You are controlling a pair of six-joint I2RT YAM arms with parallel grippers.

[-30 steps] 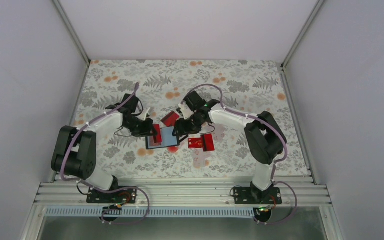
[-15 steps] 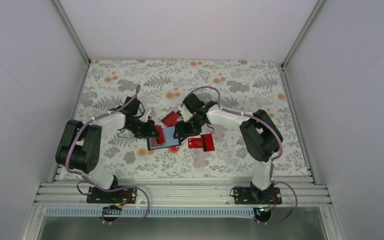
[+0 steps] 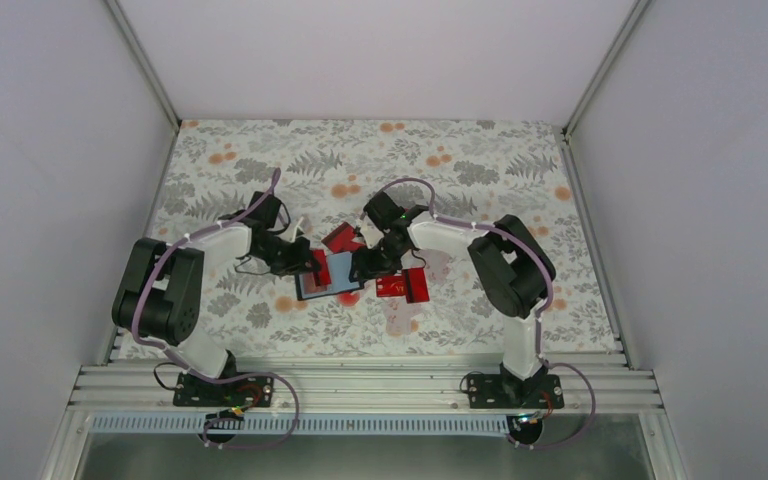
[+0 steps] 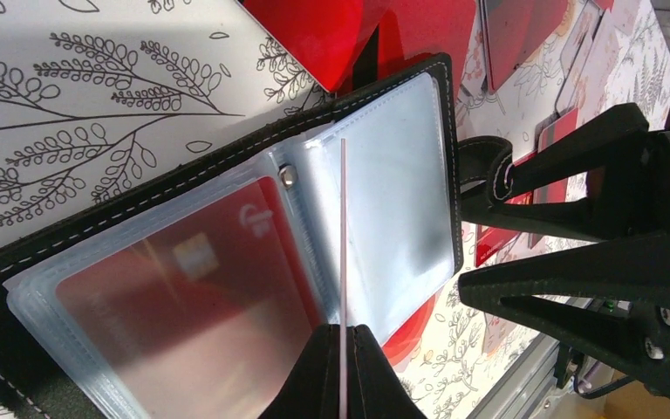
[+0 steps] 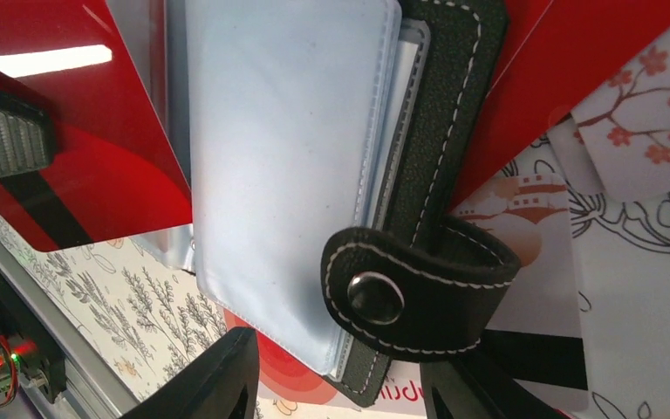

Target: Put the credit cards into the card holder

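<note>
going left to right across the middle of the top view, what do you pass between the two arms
left pincer clamped on a thin red plastic card → open black leather card holder with clear sleeves → right pincer → flat red cards lying loose

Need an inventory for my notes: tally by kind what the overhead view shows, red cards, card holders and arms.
Card holder: 1
Red cards: 6 (one in the left gripper, one in the holder, two beyond it, two right of it)
Arms: 2
Total: 9
</note>
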